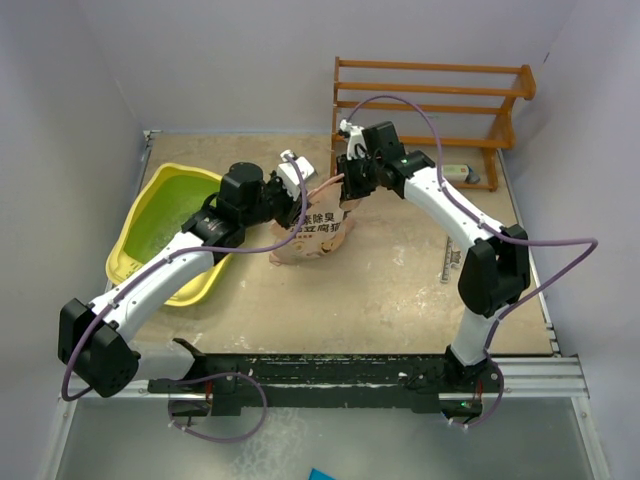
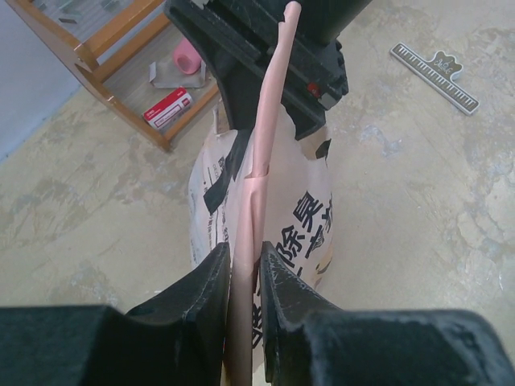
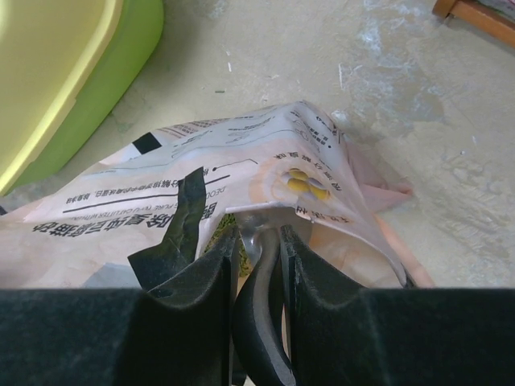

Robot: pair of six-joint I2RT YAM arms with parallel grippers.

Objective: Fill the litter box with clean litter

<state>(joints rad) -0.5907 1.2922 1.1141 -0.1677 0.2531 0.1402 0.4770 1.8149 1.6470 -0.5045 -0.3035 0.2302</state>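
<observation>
Your right gripper (image 3: pixel 257 238) has its jaws clamped on a black handle (image 3: pixel 257 322). From it a silver metal neck (image 3: pixel 253 228) runs up into the torn mouth of the peach-pink litter bag (image 3: pixel 121 217), and the tool's far end is hidden inside. Just left of that neck, through the opening, you can see a dark patch of greenish granules (image 3: pixel 214 241), which looks like the clean litter, though it is too small to be sure

Your left gripper (image 2: pixel 245 251) has the bag's upright pink top edge (image 2: pixel 269 121) running between its fingers (image 2: pixel 211 277). The jaws stand close on either side of it, but you cannot tell whether they are pinching it or only flanking it. At the far end of that edge, the right gripper's black body sits against the bag

From above, the bag stands on the sandy table (image 1: pixel 400 300) between the two grippers. The yellow litter box (image 1: pixel 135 262) lies to its left, near it but not touching, partly under your left arm. Its inside is green, and you cannot tell from these views whether any litter lies in it

A wooden rack (image 1: pixel 430 100) stands at the back right, and a ruler (image 2: pixel 434 76) lies flat on the table beyond the bag
</observation>
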